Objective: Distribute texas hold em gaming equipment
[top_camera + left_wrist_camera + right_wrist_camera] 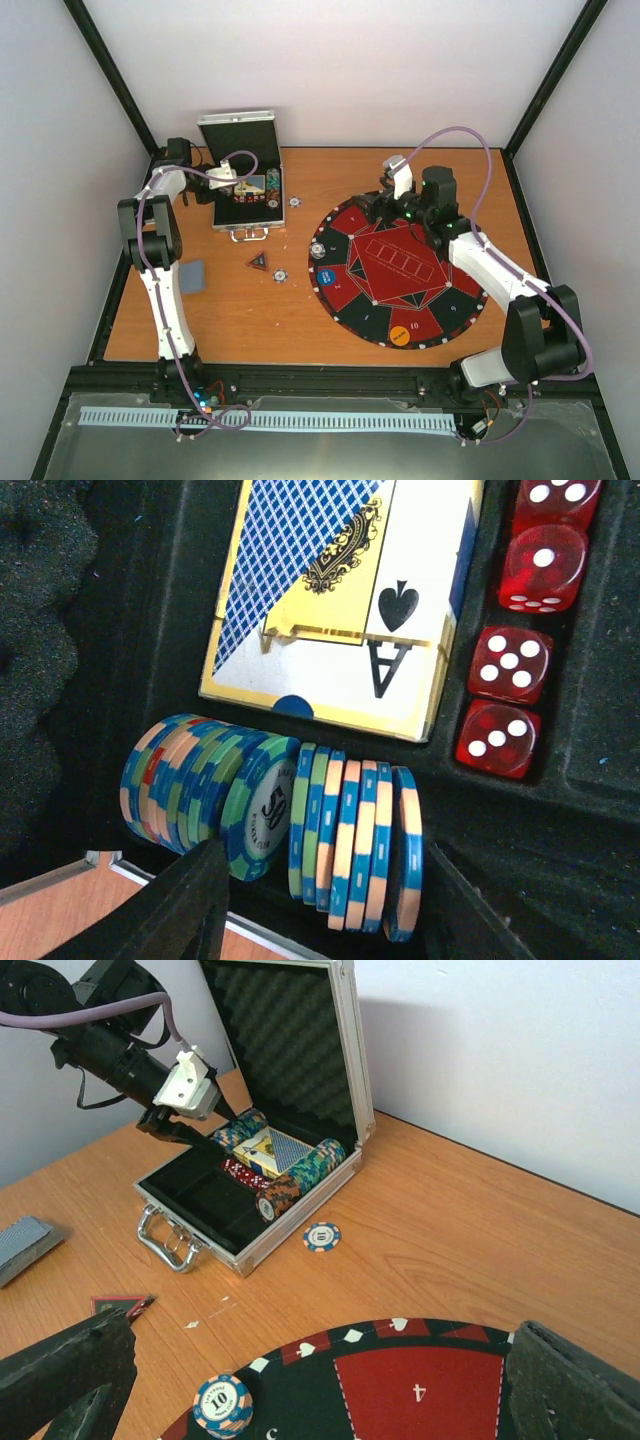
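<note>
Aluminium case (285, 1030), lid raised, on the table (230, 320): poker chips (350, 840) stand on edge in a row beside a card deck (340, 590) and red dice (510, 665). Left gripper (322, 855) straddles that row, jaws parted. Right gripper (325, 1322) hangs wide open and empty above the round mat (420, 1390), a small stack of chips on its rim; a loose chip (322, 1236) lies just beside the case.

We see a left arm (165, 300) and right arm (490, 265) with white links, black joint housings, looping purple cables (458, 128) and dark, matte, wedge-shaped fingers (70, 1370).
</note>
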